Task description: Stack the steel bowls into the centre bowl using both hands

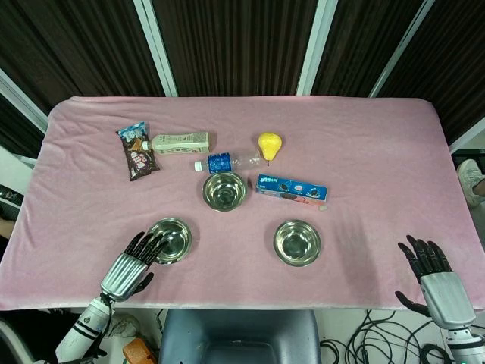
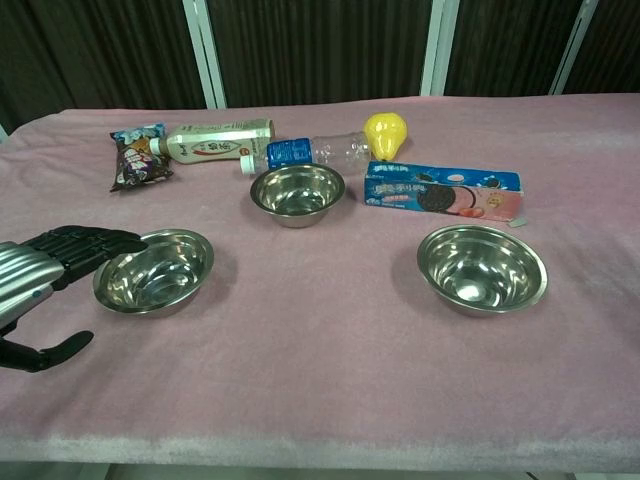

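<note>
Reaching my spread, empty left hand (image 1: pixel 135 267) over the left bowl (image 1: pixel 170 240)'s near rim; right hand (image 1: pixel 432 274) waits open, well off the right bowl (image 1: pixel 297 242). Next I must grip it for the centre bowl (image 1: pixel 225 190).

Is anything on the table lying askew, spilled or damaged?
Nothing spilled or damaged. Two bottles, the white one and the clear one, lie on their sides behind the centre bowl. All three bowls stand upright and empty.

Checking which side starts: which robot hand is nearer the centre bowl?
Left. The left robot hand reaches the left bowl, just below-left of the centre bowl; the right robot hand sits far right.
</note>
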`<state>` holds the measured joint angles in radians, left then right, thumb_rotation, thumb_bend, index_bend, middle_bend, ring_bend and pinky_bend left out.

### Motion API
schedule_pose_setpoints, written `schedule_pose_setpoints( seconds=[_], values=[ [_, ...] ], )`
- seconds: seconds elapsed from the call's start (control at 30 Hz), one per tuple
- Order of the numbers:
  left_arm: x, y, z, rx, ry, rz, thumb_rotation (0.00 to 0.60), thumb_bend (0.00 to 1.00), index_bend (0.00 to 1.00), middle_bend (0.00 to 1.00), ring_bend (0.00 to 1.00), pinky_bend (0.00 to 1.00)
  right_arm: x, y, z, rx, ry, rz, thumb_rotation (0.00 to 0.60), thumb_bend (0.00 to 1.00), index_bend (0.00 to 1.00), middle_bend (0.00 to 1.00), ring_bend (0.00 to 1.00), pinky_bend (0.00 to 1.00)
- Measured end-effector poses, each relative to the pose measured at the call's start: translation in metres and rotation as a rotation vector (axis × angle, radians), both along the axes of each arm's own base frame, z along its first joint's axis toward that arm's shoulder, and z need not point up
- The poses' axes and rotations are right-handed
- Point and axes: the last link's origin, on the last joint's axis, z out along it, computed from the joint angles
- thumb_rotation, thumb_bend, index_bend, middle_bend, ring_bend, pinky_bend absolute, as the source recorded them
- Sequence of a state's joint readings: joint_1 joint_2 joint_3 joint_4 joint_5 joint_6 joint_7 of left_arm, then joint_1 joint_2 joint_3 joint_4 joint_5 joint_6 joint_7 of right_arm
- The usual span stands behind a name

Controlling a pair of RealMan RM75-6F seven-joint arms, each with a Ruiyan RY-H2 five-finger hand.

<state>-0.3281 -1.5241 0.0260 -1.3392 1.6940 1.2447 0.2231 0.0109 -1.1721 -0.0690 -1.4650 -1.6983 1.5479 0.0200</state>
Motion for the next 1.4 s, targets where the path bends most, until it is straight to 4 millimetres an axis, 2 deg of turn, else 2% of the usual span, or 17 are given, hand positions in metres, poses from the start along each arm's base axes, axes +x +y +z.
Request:
schedule_pose_setpoints(
  seconds=[0.13, 0.3, 0.5, 0.67, 0.87, 1.17, 1.4],
  values=[
    [-0.002, 0.001, -0.002, 0.002, 0.000, 0.010, 0.600, 0.41, 0.12, 0.02, 0.00, 0.06, -0.001, 0.000, 0.000, 0.004, 0.000, -0.006, 0.600, 0.30, 0.00, 0.00, 0.00, 0.00],
    [-0.005, 0.005, -0.008, 0.003, 0.003, 0.015, 0.600, 0.41, 0.31, 0.04, 0.00, 0.06, 0.000, 0.002, 0.003, -0.009, -0.005, -0.002, 0.600, 0.30, 0.00, 0.00, 0.00, 0.00],
    [-0.008, 0.011, -0.018, 0.008, 0.010, 0.018, 0.600, 0.42, 0.43, 0.07, 0.00, 0.06, -0.002, 0.003, 0.004, -0.006, -0.008, -0.007, 0.600, 0.30, 0.00, 0.00, 0.00, 0.00],
    [-0.007, 0.018, -0.025, 0.039, -0.020, 0.005, 0.600, 0.43, 0.56, 0.14, 0.00, 0.06, -0.003, 0.004, 0.006, -0.008, -0.012, -0.011, 0.600, 0.30, 0.00, 0.00, 0.00, 0.00],
    [0.000, 0.028, -0.028, 0.083, -0.115, -0.041, 0.600, 0.41, 0.59, 0.16, 0.01, 0.08, -0.003, 0.006, 0.008, -0.005, -0.014, -0.016, 0.600, 0.30, 0.00, 0.00, 0.00, 0.00],
    [0.038, 0.058, -0.016, 0.162, -0.285, -0.138, 0.600, 0.38, 0.59, 0.17, 0.02, 0.08, -0.004, 0.007, 0.012, -0.008, -0.033, -0.018, 0.600, 0.30, 0.00, 0.00, 0.00, 0.00],
    [0.092, 0.110, -0.006, 0.226, -0.385, -0.142, 0.600, 0.38, 0.59, 0.20, 0.04, 0.11, -0.005, 0.010, 0.021, -0.022, -0.058, -0.020, 0.600, 0.30, 0.00, 0.00, 0.00, 0.00]
  ],
)
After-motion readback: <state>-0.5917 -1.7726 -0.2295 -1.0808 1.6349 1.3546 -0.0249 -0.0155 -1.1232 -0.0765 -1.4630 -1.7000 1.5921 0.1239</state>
